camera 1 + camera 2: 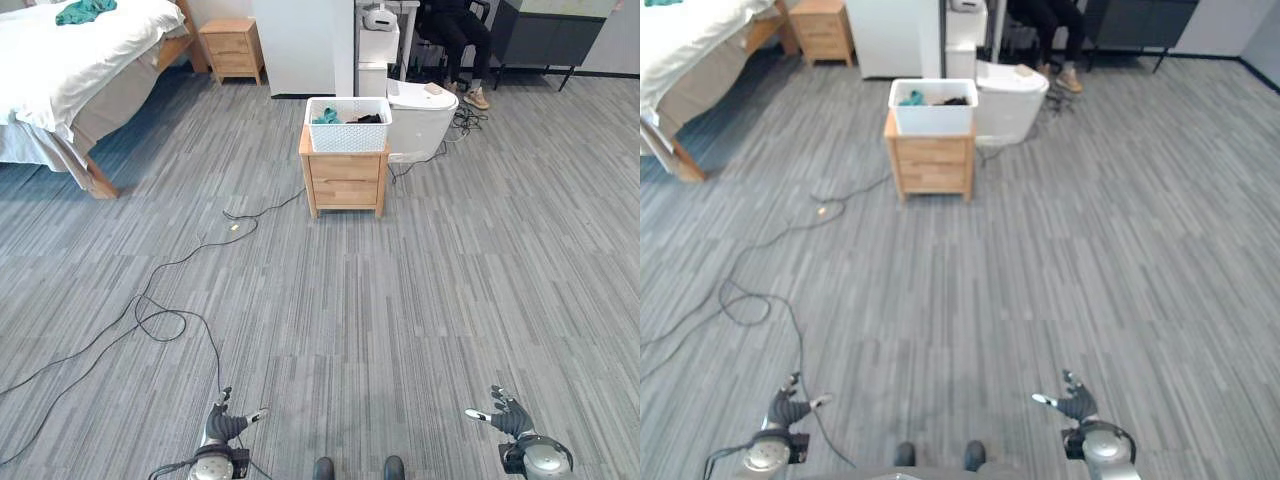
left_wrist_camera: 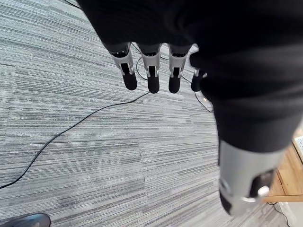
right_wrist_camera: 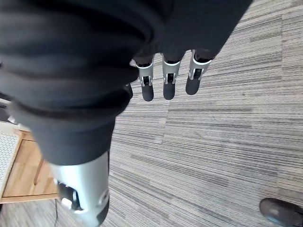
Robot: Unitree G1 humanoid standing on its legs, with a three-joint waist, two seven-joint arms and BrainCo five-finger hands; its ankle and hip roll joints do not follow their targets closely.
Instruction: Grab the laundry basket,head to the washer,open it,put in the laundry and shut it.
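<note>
Nothing is done yet: the white perforated plastic laundry basket (image 1: 348, 125) of clothes sits far ahead on a small wooden nightstand (image 1: 345, 180). My left robot hand (image 1: 222, 424) and right robot hand (image 1: 507, 414) hang open, empty.

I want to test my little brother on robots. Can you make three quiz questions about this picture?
1. True or false: the white laundry basket sits on the wooden nightstand.
2. What is the left hand holding? A) basket B) cloth C) nothing
3. Fill in: the fingers of the right hand are ____, not curled.

Key: 1 true. 2 C. 3 straight.
</note>
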